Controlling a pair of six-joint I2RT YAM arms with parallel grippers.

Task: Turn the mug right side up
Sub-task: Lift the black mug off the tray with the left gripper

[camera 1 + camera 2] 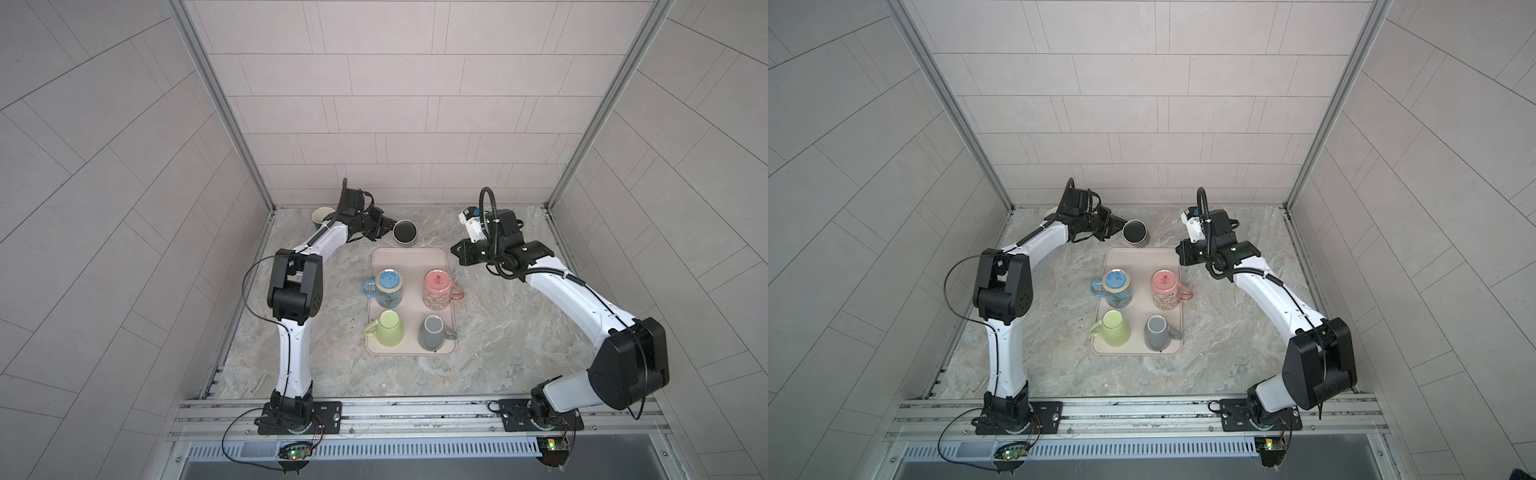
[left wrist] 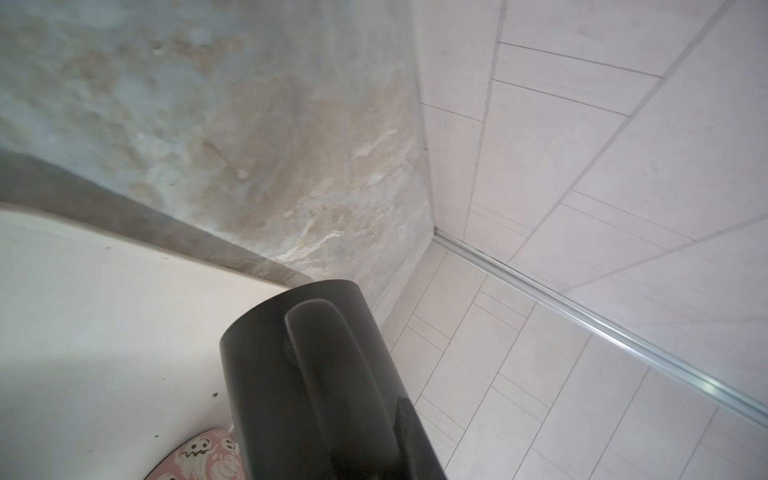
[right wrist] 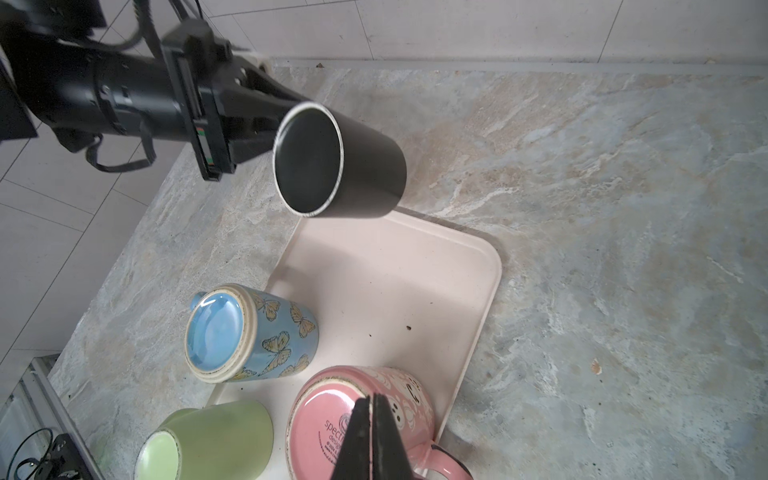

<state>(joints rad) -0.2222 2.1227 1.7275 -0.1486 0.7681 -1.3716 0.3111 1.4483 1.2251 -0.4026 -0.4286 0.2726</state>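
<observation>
1. The marble counter is the work floor. Its far strip beyond the tray is free, which seems to be where righted mugs go.
2. The pale tray lies mid-counter and serves as the drying rack, so whatever stands on it is base up.
3. Four mugs stand upside down on the tray: blue mug, pink mug, green mug and grey mug. They look like turns not yet made.
4. The black mug is just past the tray's far edge with its base upward, so its turn looks not yet made. I cannot tell whether its rim rests on the counter.
5. A cream mug stands mouth up in the far left corner, half hidden by the left arm.
6. The left gripper is closed narrowly on the black mug's handle. Holding it by the handle lets the wrist roll the mug over.
7. The right gripper has its fingers pressed together and empty above the pink mug. It is probably waiting clear of the left arm.
</observation>
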